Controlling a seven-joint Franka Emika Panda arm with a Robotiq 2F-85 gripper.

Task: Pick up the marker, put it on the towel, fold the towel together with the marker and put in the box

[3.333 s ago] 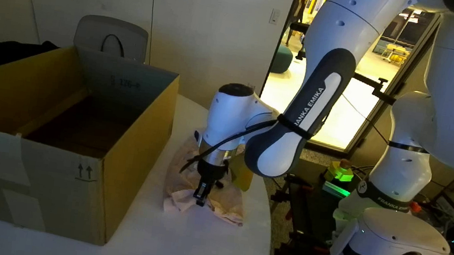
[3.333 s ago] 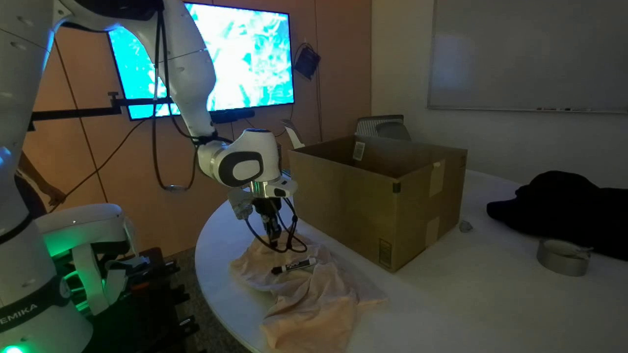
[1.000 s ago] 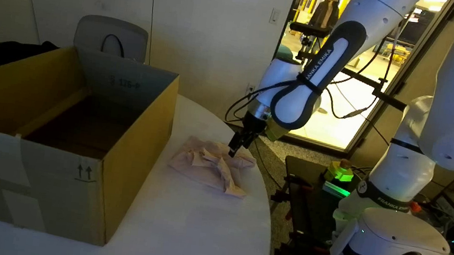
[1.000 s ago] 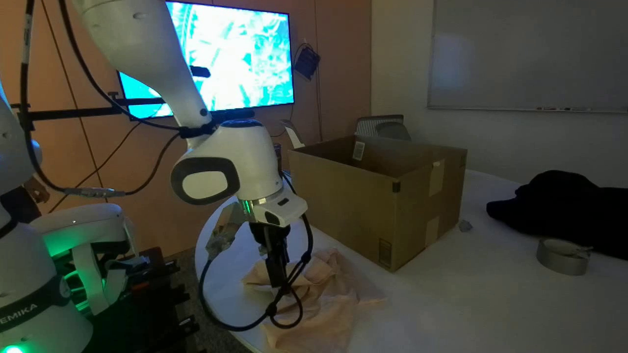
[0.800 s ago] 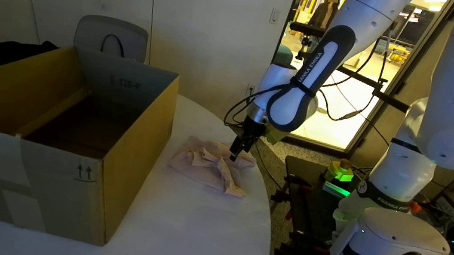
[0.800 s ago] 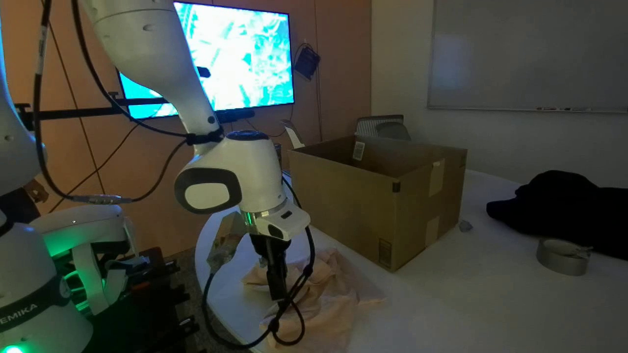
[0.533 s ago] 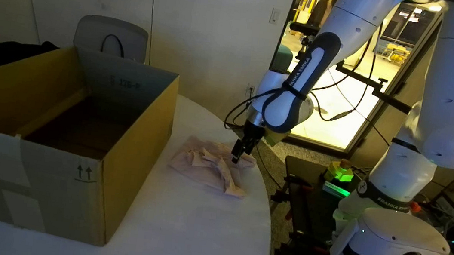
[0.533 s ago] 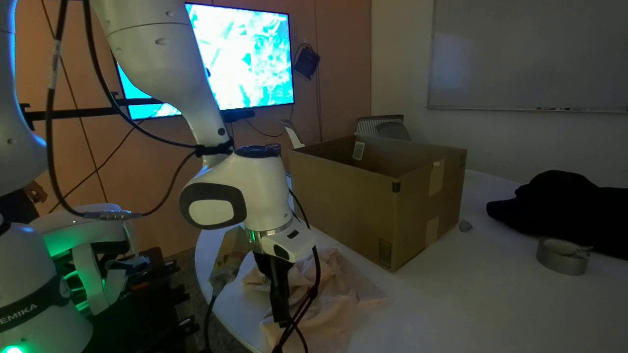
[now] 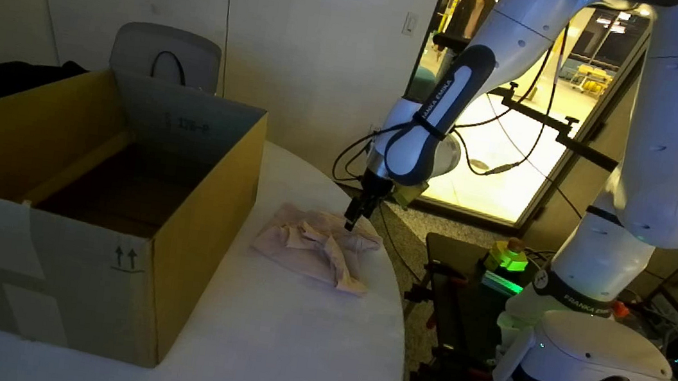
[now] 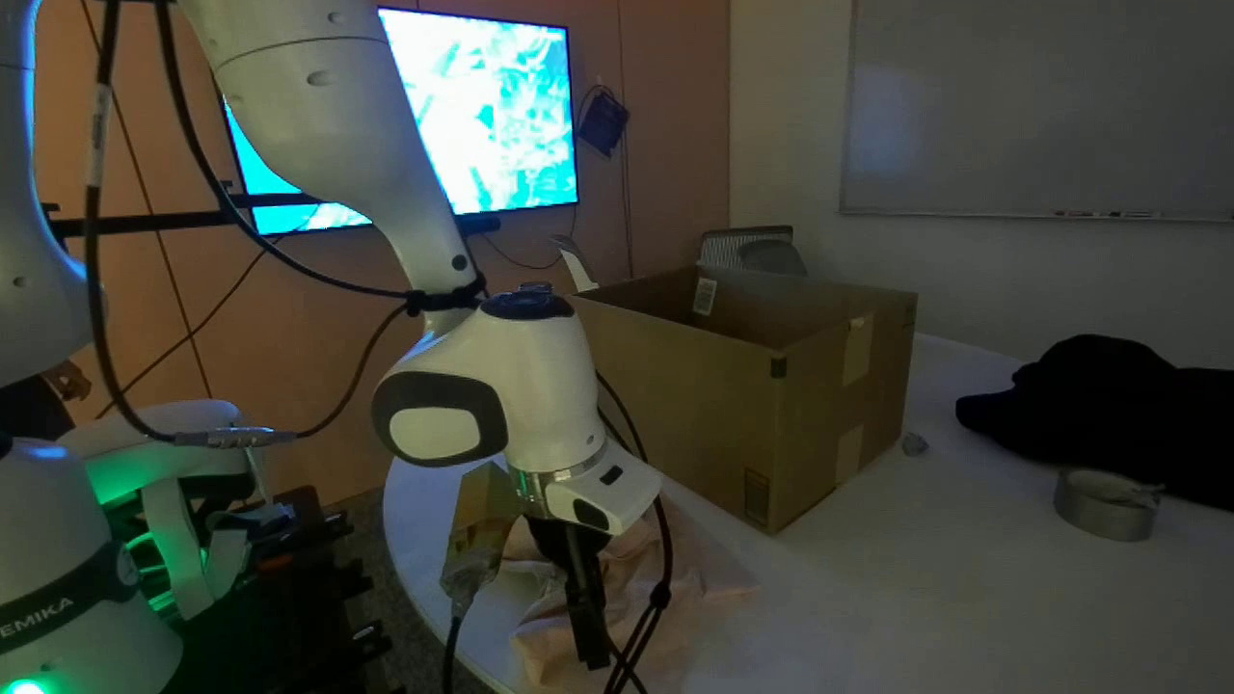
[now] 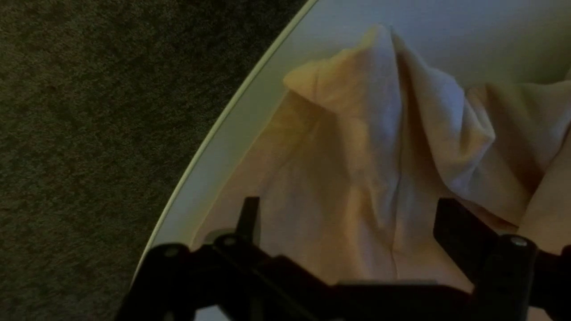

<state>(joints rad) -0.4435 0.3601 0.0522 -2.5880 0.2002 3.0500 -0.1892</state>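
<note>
- Marker: one, not seen in any view; judged, unconfirmed, to lie beneath the folds of the cloth towel (image 11: 370,156).
- Towel: pinkish, rumpled, on the white round table (image 9: 293,353), near its curved edge, just beside the cardboard box (image 9: 204,238); a raised pleat shows in the wrist view. Layers look doubled, so folding is judged part done.
- Robotiq gripper (image 11: 348,214): black, above the towel, fingers (image 11: 461,234) set wide apart with cloth showing past the gap, nothing seen clamped. Whether a fingertip touches cloth cannot be told.
- Step in hand, by judgement: lining up to gather or fold further; the transfer to the box not yet done.
- Risk, shallow grip: fingers meeting on the pleat alone would take one layer, letting the towel unroll and spill any marker within.
- Risk, table edge: cloth lies close to the rim; a pull that way could send towel and marker to the carpet (image 11: 89,133).
- Risk, snag: the black cable (image 10: 660,595), hanging beside the gripper in an exterior view, could catch a loose fold.
- Box: open-topped, tall-walled. Risk, low carry: trailing cloth might drag on the near wall and shake the marker free.
- Sundries: roll of grey tape (image 10: 1107,506) and black fabric heap (image 10: 1109,414), on the table in an exterior view, well apart from the towel.
</note>
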